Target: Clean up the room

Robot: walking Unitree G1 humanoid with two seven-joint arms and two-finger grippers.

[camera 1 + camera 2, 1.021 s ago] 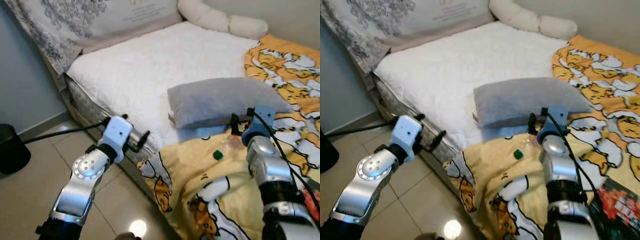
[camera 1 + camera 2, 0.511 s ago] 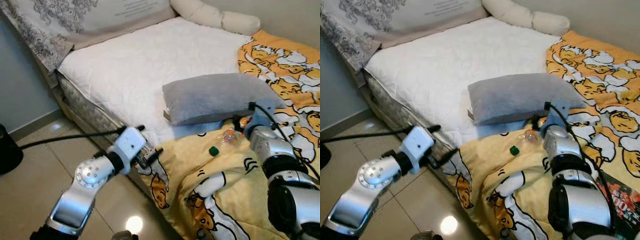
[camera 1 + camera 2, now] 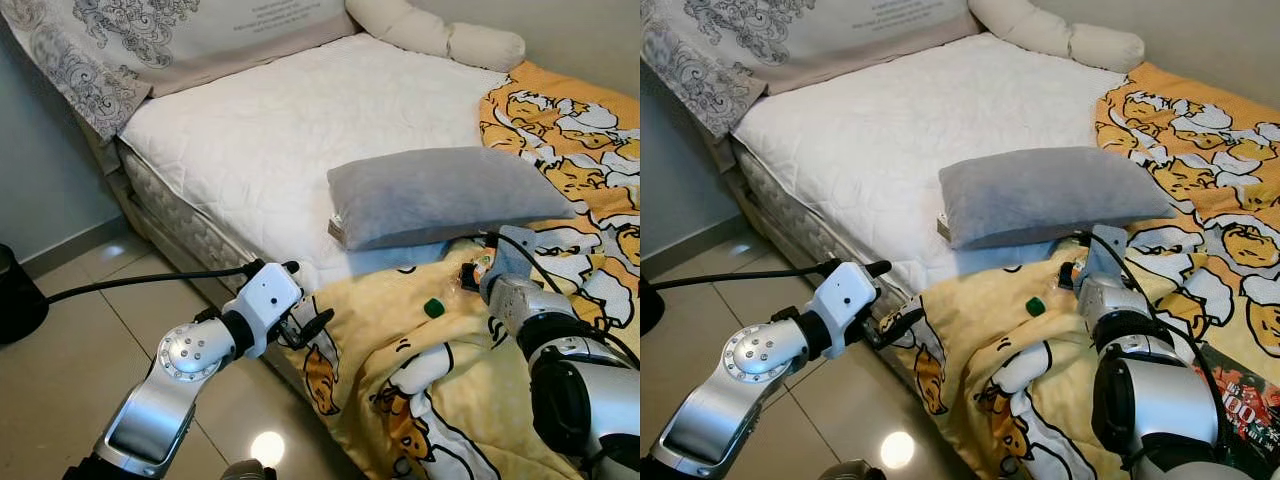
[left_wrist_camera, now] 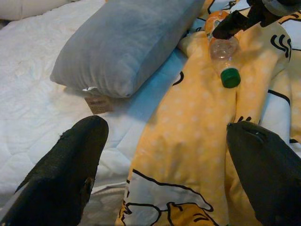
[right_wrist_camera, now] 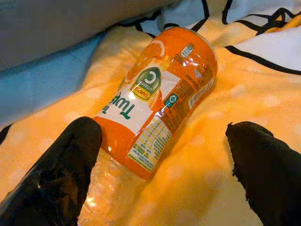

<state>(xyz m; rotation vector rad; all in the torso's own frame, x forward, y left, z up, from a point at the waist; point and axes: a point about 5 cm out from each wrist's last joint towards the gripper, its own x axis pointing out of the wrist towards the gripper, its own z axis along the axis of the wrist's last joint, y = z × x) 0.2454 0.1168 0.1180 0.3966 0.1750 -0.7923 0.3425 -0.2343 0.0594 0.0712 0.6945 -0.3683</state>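
A plastic bottle (image 5: pixel 160 103) with an orange label and a green cap (image 3: pixel 434 308) lies on its side on the yellow cartoon blanket (image 3: pixel 390 380), just in front of the grey pillow (image 3: pixel 440 195). My right gripper (image 5: pixel 160 176) is open and straddles the bottle; one finger (image 5: pixel 56 174) is against its clear part, the other finger (image 5: pixel 263 174) stands apart on the blanket. My left gripper (image 4: pixel 164 179) is open at the bed's edge (image 3: pixel 303 312), holding nothing and pointing across the blanket toward the bottle (image 4: pixel 222 49).
White mattress (image 3: pixel 300 130) with a patterned pillow (image 3: pixel 180 30) and cream bolster (image 3: pixel 440 35) at its head. A black object (image 3: pixel 15 300) is on the tiled floor at left, and a black cable runs through the air to my left gripper. A magazine (image 3: pixel 1240 400) lies on the blanket at right.
My left gripper has swung from beside the mattress to the blanket's edge. My right gripper has dropped down around the bottle. The camera has shifted a little.
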